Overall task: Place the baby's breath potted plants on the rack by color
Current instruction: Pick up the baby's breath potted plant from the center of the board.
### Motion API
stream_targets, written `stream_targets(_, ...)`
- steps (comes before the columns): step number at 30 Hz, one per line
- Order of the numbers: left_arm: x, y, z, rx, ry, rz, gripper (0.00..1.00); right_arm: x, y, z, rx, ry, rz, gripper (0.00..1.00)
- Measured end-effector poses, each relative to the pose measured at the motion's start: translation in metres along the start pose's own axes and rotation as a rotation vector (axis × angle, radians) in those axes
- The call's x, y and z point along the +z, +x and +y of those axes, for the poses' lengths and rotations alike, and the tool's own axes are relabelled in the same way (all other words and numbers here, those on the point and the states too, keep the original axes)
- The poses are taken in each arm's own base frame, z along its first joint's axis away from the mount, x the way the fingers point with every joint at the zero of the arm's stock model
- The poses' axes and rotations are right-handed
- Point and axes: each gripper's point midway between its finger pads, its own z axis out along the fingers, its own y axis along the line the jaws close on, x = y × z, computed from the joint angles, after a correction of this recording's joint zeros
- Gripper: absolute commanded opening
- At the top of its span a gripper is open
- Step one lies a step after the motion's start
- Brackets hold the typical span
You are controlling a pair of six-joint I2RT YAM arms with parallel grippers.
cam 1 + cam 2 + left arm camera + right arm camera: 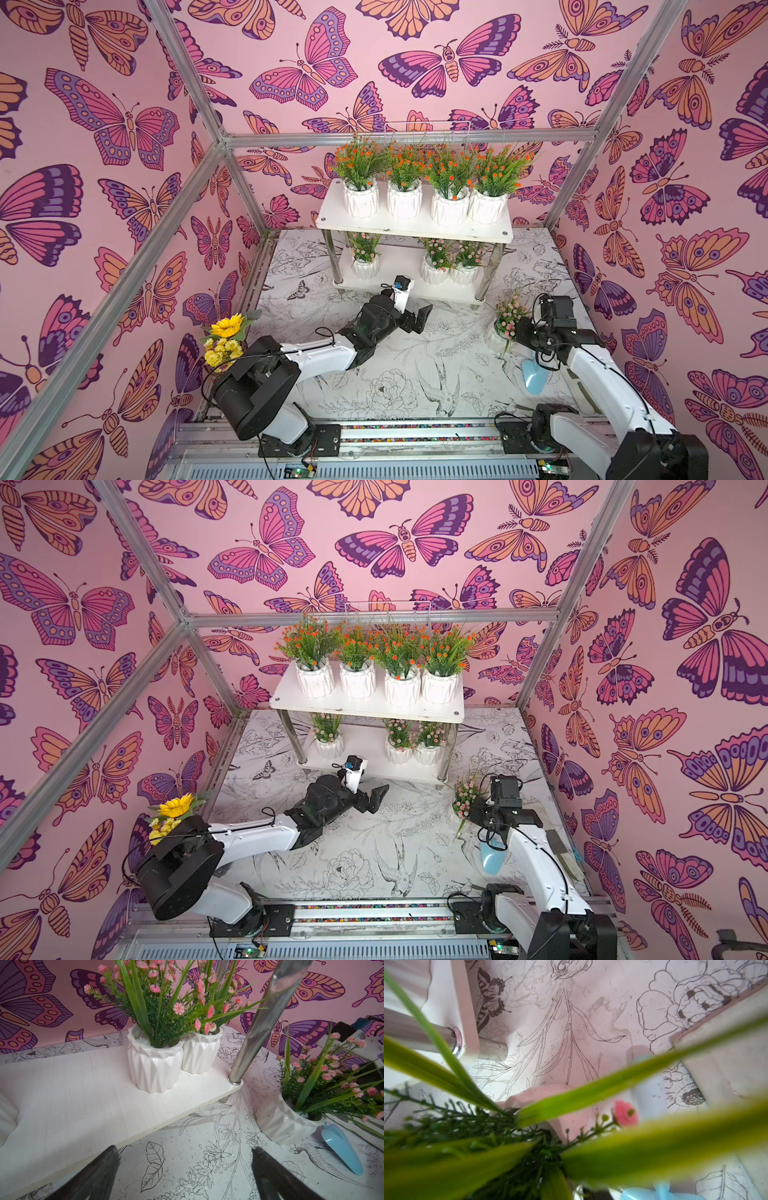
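**Fig.** Rack (374,227) with its upper board filled by four orange plants (451,183). Three pink plants (436,262) stand on the lower board, one at the rack's left end and two touching at its right end, with one free slot between them. The fourth pink plant (509,318) sits on the table (399,374) just beside the rack's front right leg (492,270); its pot looks tilted in the left wrist view. The right gripper (524,332) is closed at this plant. Foliage hides whether it pinches the rim or the stems. The left gripper (417,318) hangs low in front of the rack's lower board, jaws spread wide and holding nothing.

Hazards, as judged:
- A pinch on stems alone may let the pot slip or pull the sprig free.
- The way to the free slot passes the leg and the neighbouring pots, which a swinging pot could strike.
- Tall blades may catch under the rack's upper board.
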Motion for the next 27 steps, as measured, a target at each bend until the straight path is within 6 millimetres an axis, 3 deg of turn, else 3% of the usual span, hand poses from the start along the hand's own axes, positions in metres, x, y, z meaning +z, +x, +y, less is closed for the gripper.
stream_targets(12, -0.01, 0.0, 0.0, 0.006, -0.001, 0.006, 1.0, -0.004, 0.005, 0.009, -0.038, -0.018, 0.028, 0.06)
stream_targets(18, -0.021, 0.001, -0.003, 0.018, 0.016, -0.001, 1.0, -0.014, 0.009, 0.027, -0.087, -0.067, 0.047, 0.06)
stream_targets(27, -0.031, 0.037, -0.013, 0.015, 0.105, 0.072, 1.0, -0.013, 0.024, 0.059, -0.167, -0.141, 0.09, 0.05)
